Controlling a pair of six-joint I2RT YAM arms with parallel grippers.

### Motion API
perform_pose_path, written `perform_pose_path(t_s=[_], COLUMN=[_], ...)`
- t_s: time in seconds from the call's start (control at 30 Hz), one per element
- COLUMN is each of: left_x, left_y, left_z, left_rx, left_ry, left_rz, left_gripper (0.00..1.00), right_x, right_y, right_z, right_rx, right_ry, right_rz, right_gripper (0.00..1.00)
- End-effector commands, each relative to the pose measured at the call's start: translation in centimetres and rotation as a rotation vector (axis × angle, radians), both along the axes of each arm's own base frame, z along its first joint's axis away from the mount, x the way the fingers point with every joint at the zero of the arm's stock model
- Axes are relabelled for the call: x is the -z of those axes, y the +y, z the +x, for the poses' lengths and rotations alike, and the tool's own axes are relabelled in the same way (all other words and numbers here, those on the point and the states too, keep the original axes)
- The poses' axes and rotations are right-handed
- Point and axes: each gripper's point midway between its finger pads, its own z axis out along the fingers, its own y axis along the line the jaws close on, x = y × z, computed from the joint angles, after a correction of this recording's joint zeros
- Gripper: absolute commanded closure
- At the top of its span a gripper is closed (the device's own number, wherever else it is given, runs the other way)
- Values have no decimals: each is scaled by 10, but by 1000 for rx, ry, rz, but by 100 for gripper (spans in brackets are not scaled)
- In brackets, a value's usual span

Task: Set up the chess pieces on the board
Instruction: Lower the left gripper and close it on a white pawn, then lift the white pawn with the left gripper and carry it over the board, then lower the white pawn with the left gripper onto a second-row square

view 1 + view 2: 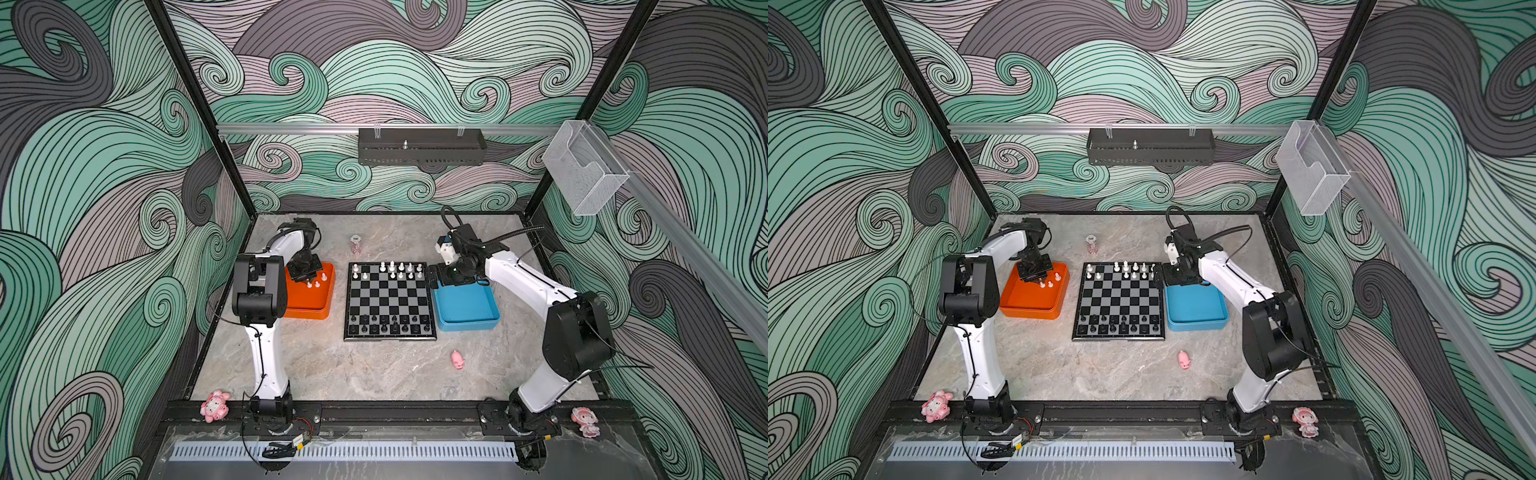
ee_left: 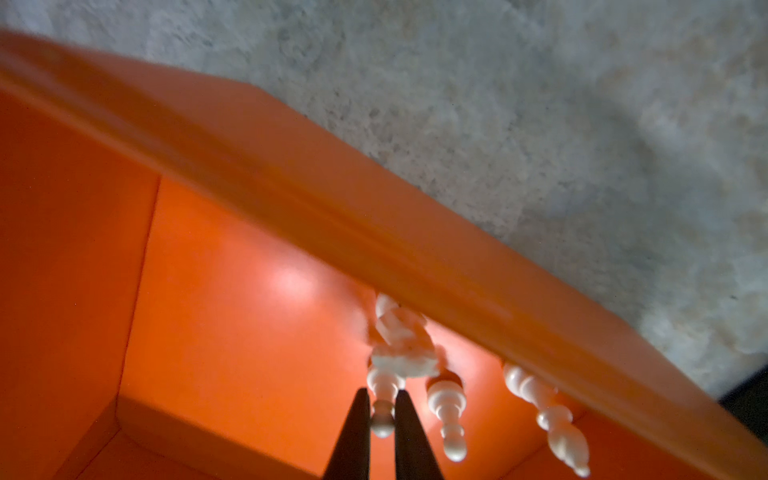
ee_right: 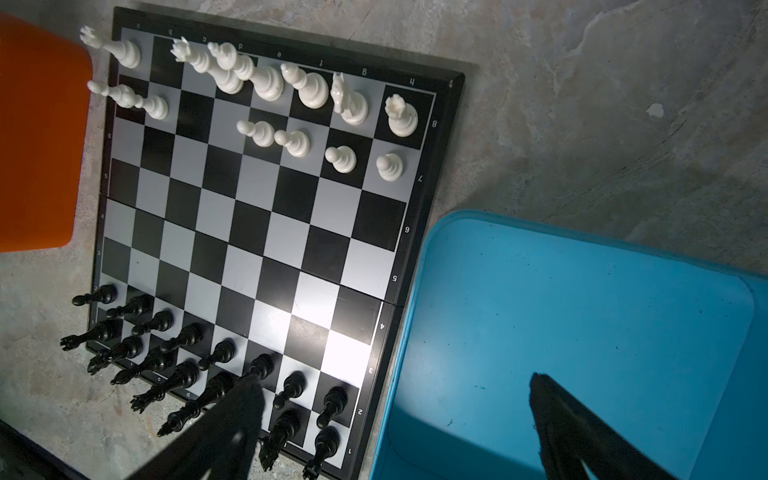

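White chess piece (image 2: 382, 422) pinched by left claw (image 2: 381, 395) inside orange tray (image 2: 291, 187), right claw (image 3: 392, 377) spread wide

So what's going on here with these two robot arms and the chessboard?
They are setting up a chess game. The left gripper, down in the orange tray, is pinched shut on the top of one white piece; a few more white pieces wait beside it. The right gripper hangs open by the blue tray, holding nothing. On the board the black pieces stand lined up in two rows, while the white side has gaps.
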Motion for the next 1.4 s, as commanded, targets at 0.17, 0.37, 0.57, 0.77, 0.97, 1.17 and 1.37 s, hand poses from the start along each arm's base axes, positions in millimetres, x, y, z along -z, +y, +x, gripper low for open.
perform_pose_path(t_s=[0.17,0.37,0.57,0.77,0.97,1.17,1.37], left_x=[-2,-22,-60,-101,-118,-105,-88], left_y=[-1,1,4,-19,-82,-149,-197], left_z=[-2,-9,-22,-22,-8,5,15], left_rx=[10,43,83,178,298,410,488], left_ry=[25,30,15,-22,-73,-85,-95], left_rz=[19,45,77,116,85,37,18], left_gripper=[88,88,89,89,89,89,89], right_x=[-1,-7,-14,-20,-25,-26,-25], right_y=[-4,-5,-9,-16,-26,-39,-49], right_z=[0,0,0,0,-1,-5,-8], right_rx=[-1,2,11,25,44,67,85], right_ry=[-8,-24,-37,-50,-58,-59,-55], right_rz=[-1,2,6,13,11,5,1], right_gripper=[1,1,1,1,1,1,1])
